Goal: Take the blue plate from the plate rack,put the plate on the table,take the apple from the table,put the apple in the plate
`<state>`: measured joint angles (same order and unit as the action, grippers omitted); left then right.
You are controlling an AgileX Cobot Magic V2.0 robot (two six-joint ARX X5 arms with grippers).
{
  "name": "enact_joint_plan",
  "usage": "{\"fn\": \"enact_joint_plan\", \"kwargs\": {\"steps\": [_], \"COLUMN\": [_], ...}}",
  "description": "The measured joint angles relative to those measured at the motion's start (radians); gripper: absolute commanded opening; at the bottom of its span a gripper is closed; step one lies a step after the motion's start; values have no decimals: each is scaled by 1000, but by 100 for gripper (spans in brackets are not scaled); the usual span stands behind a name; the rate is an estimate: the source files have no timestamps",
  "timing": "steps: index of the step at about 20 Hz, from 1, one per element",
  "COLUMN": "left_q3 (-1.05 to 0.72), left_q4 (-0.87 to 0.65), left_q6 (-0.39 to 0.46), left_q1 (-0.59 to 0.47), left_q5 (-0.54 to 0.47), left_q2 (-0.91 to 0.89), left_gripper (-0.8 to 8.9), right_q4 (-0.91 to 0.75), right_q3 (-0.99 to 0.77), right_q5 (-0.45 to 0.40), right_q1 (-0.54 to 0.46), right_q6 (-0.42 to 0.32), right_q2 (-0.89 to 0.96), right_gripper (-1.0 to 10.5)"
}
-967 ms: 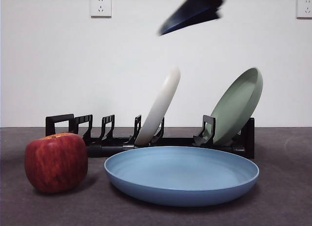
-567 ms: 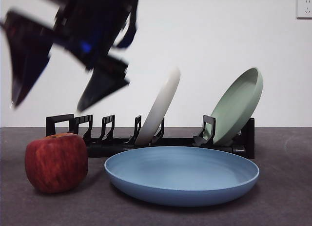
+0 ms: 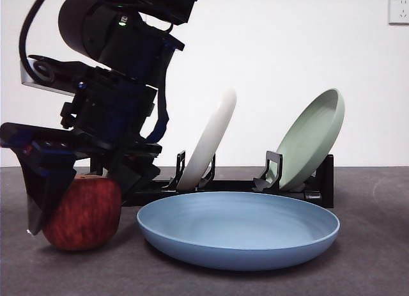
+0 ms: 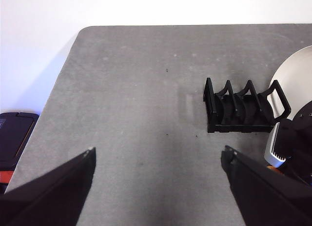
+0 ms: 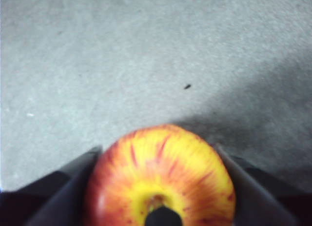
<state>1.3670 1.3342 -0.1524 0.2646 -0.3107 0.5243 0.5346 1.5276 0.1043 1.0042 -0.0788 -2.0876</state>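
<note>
The red apple [image 3: 86, 213] stands on the dark grey table [image 3: 370, 257], left of the blue plate [image 3: 236, 229], which lies flat in front of the black plate rack [image 3: 223, 184]. My right gripper [image 3: 80, 206] has come down over the apple and is open, one jaw close on each side. In the right wrist view the apple [image 5: 161, 179] fills the gap in that gripper [image 5: 157, 153], yellow top up. My left gripper [image 4: 157, 150] hangs open high above bare table, with the rack's handle end [image 4: 234, 113] ahead.
A cream-white plate [image 3: 211, 139] and a pale green plate [image 3: 313, 139] lean in the rack behind the blue plate. The right arm's dark bulk [image 3: 108, 85] fills the upper left of the front view. The table's edge [image 4: 63, 65] shows in the left wrist view.
The right arm has swung in from the top and dropped to the left, bringing its open jaws down around the apple. The apple has shifted slightly to the right; the plates have not moved.
</note>
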Motion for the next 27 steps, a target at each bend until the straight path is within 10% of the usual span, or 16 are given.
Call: {"fn": "enact_joint_plan", "kwargs": {"steps": [13, 21, 27], "left_q3": [0, 0, 0], "left_q4": [-38, -141, -175], "left_q6": [1, 18, 37], "left_q1": [0, 0, 0], "left_q5": [8, 92, 149], "left_q2": [4, 87, 172], "left_gripper": [434, 434, 434], "right_q4": [115, 399, 303], "right_q3": [4, 3, -200], "right_q5": [-5, -81, -77], "right_q1": [-18, -227, -283], "right_q6": [0, -1, 10], "right_q2": [283, 502, 518], "right_gripper": [-9, -11, -11]}}
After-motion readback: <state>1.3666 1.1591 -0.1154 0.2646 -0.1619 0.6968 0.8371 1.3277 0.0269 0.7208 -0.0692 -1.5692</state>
